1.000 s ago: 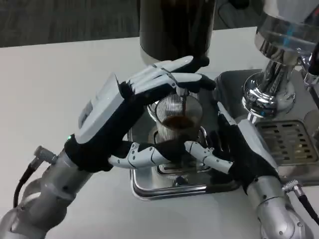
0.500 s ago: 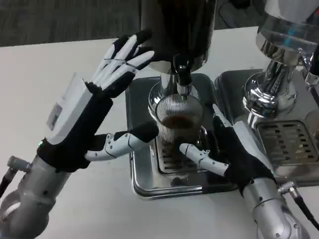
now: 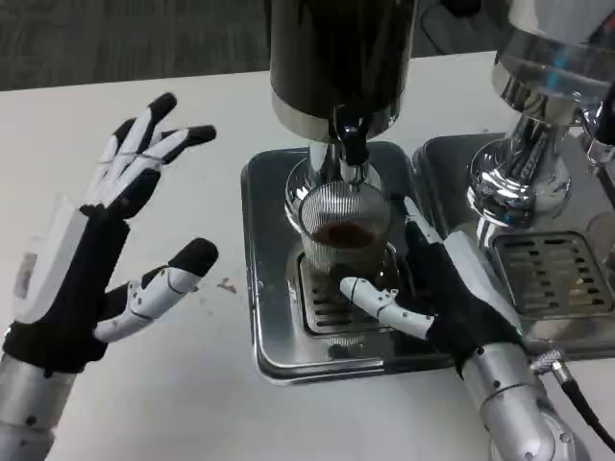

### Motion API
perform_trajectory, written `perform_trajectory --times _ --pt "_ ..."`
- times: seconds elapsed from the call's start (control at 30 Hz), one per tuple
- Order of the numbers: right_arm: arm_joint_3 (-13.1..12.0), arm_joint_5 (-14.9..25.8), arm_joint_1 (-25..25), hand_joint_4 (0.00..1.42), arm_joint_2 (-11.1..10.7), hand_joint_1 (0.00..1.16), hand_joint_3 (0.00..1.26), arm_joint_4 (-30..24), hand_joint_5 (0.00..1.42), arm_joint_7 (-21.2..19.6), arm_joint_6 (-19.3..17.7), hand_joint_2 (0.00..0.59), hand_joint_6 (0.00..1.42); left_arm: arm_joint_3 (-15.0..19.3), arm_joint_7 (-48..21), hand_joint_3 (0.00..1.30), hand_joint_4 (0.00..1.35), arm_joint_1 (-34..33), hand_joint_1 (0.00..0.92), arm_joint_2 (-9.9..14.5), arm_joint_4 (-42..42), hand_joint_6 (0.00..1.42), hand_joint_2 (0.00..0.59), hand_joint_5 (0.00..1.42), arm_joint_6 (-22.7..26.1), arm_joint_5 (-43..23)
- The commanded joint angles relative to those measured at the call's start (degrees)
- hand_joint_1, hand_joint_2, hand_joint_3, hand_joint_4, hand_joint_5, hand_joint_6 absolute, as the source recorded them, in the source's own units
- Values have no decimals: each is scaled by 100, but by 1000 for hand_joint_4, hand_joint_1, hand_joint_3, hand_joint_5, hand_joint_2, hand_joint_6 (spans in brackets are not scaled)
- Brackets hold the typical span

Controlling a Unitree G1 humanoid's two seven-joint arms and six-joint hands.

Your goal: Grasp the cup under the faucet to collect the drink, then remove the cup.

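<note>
A ribbed clear cup (image 3: 344,226) with dark drink in it stands on the grate of a steel drip tray (image 3: 267,197), right under the black faucet (image 3: 352,146) of a dark dispenser (image 3: 341,58). My right hand (image 3: 454,288) stands open around the cup from the right: its thumb lies across the front of the cup's base, and its fingers reach up along the cup's right side. Over the bare table to the left of the tray, my left hand (image 3: 101,245) hovers with fingers spread wide and nothing in it.
A chrome machine (image 3: 538,115) with its own slotted grate (image 3: 557,274) stands close on the right, beside my right wrist. A small brown spot (image 3: 226,285) marks the white table near my left thumb.
My left hand has lifted off the faucet lever and swung away left over the table, fingers spreading. The stream into the cup has stopped. My right hand stays at the cup.
</note>
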Motion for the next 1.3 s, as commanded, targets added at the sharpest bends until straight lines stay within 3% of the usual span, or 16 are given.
perform_trajectory --times 0.03,0.37,1.03,1.13,1.2,1.3 --pt "-21 30 -73 0 60 488 0 114 0 -123 -164 195 0 -48 -92 156 0 197 0 155 207 0 196 137 272 -194" --pt "-66 60 -161 0 204 518 0 409 0 -404 -495 198 0 -107 -23 163 0 420 0 185 479 0 194 146 550 -218" --pt "-77 175 -354 0 360 572 0 933 0 -568 -969 196 3 -186 20 213 0 611 0 250 700 0 203 161 695 -214" --pt "-100 230 -402 0 396 584 0 1026 0 -584 -1016 189 45 -207 6 226 0 623 0 252 699 0 204 171 714 -202" --pt "-45 61 -443 0 356 589 0 1028 0 -669 -1005 189 63 -226 -6 227 0 630 0 259 702 0 204 172 723 -194" --pt "-99 191 -481 0 417 630 0 1105 0 -647 -1044 177 116 -255 -18 232 0 642 0 263 694 0 204 173 741 -191"
